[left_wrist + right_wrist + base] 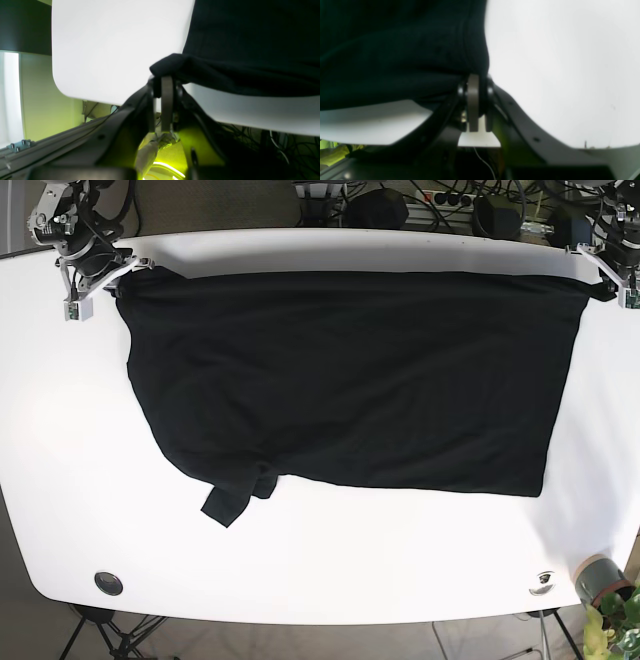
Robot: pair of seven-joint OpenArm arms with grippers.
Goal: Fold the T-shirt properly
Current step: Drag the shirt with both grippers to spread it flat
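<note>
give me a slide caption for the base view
Both tools, left and right, pinch the far corners of a black T-shirt spread on the white table.

No readable text, label, brand, number or sign is showing in any view, on anything in these three pictures.
</note>
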